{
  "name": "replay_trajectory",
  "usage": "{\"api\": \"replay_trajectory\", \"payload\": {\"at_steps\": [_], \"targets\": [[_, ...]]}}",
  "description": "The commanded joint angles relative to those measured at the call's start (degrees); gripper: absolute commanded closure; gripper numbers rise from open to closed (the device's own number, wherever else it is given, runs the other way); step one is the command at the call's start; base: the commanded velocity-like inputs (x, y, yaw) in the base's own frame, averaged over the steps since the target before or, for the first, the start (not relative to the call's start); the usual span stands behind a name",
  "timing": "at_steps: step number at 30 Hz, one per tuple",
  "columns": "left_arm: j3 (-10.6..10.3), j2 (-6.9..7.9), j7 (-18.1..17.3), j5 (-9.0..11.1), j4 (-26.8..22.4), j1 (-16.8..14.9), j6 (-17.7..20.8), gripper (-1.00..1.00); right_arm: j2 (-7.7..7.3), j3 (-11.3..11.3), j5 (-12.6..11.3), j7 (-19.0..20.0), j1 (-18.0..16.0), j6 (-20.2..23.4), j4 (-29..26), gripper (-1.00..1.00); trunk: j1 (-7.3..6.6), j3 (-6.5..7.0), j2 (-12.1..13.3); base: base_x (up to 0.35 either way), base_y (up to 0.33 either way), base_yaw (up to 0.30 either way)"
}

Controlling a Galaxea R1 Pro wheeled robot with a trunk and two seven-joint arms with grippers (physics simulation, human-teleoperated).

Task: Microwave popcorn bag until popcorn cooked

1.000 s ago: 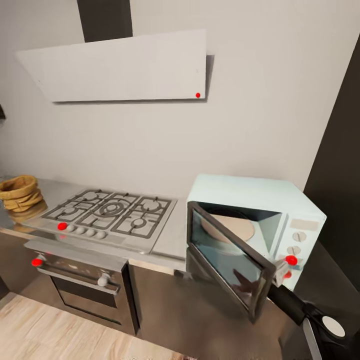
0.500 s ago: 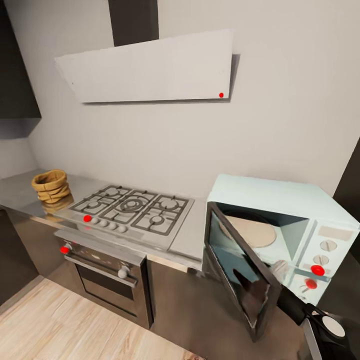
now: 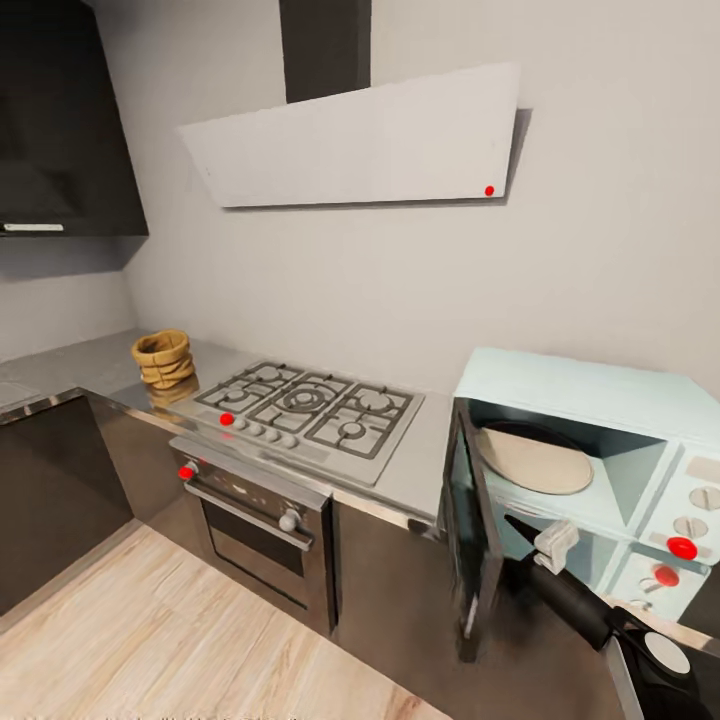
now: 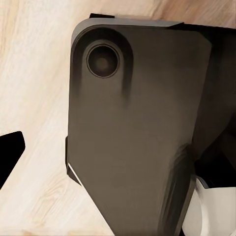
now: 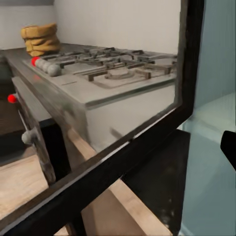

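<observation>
The microwave [image 3: 590,470] door [image 3: 470,530] has swung much wider than a second ago. Before, it stood half open and its dark glass faced us; now it is seen almost edge-on, so the box is wide open. The whole picture has also slid to the right, which means the camera turned, not the things. That turn brings more of the table [image 3: 70,365] on the left into sight.

This looks like good news for the job: the way into the microwave is clear, and the next step is probably to go and fetch the bag.

The popcorn bag [image 3: 164,358] sits on the grey table, just beside the gas hob [image 3: 310,405] and well apart from the microwave. It is a small, rough, tan sack with a fat rolled rim.

The right hand [image 3: 556,540] is near the open door, in front of the microwave. I cannot tell if its fingers are spread or pressed together. The left hand's state cannot be told either.

The microwave is a pale blue box with round knobs and a flat, pale round plate [image 3: 533,462] inside. The table is smooth and shiny like steel. The hob has dark metal grates. Below it is a steel oven [image 3: 260,520] with a dark door. The floor [image 3: 150,640] is light wood.
</observation>
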Motion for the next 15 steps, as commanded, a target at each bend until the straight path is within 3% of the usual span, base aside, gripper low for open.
{"api": "replay_trajectory", "payload": {"at_steps": [1,10,15], "targets": [[0.41,-0.04,0.03,0.04,-0.11,0.03,0.03,-1.0,0.0,-0.05,-0.14,0.27,-0.04,-0.15,0.05,-1.0,0.0,-0.05,-0.03,0.0,0.0,0.222],[0.41,-0.04,0.03,0.04,-0.11,0.03,0.03,-1.0,0.0,-0.05,-0.13,0.27,-0.04,-0.15,0.05,-1.0,0.0,-0.05,-0.03,0.0,0.0,0.215],[0.41,-0.04,0.03,0.04,-0.11,0.03,0.03,-1.0,0.0,-0.03,-0.09,0.36,-0.04,-0.15,0.05,-1.0,0.0,-0.05,-0.03,0.0,0.0,0.037]]}}
